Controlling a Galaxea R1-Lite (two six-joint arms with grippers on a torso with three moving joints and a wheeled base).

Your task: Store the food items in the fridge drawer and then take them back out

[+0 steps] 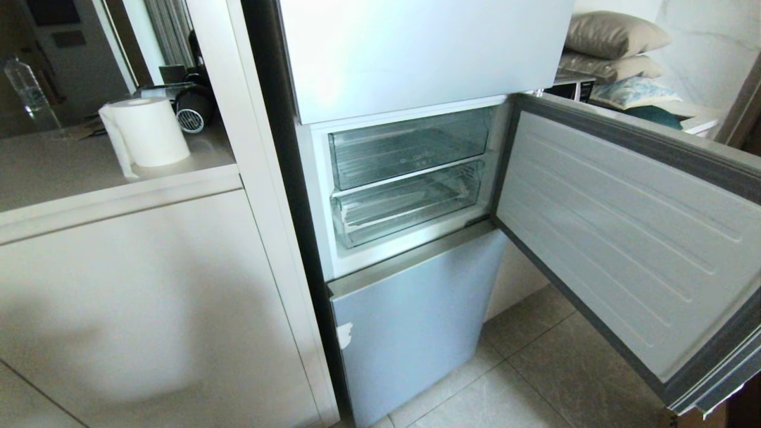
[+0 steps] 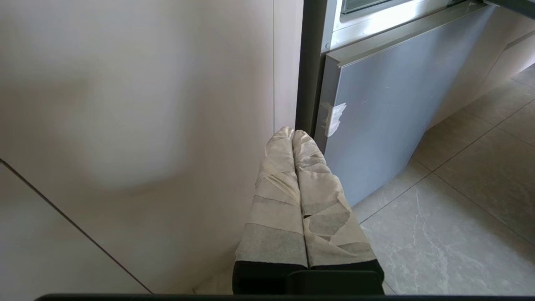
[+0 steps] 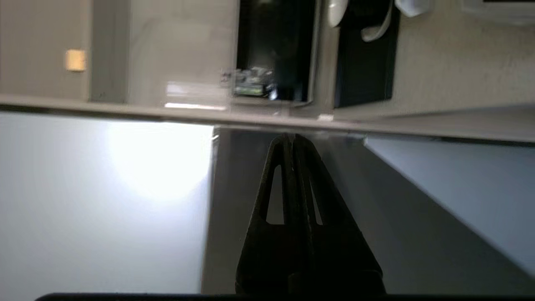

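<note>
Low beside the pale cabinet panel point(image 2: 125, 125), tape-wrapped left gripper point(image 2: 292, 133), jaws pressed together on nothing. Dark right gripper point(image 3: 289, 138), jaws likewise shut and empty, against a grey panel edge. Behind the swung-open grey fridge door point(image 1: 624, 226), wide clear plastic fridge drawer point(image 1: 410, 205), lower of two, pushed in under the clear upper bin point(image 1: 410, 147); white paper roll point(image 1: 148, 132) on the surface point(image 1: 59, 172) to the left.

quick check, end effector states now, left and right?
Left end effector: closed, tape-wrapped fingers pressed together, holding nothing, low beside the grey lower fridge door.
Right end effector: closed, black fingers together, holding nothing.
</note>
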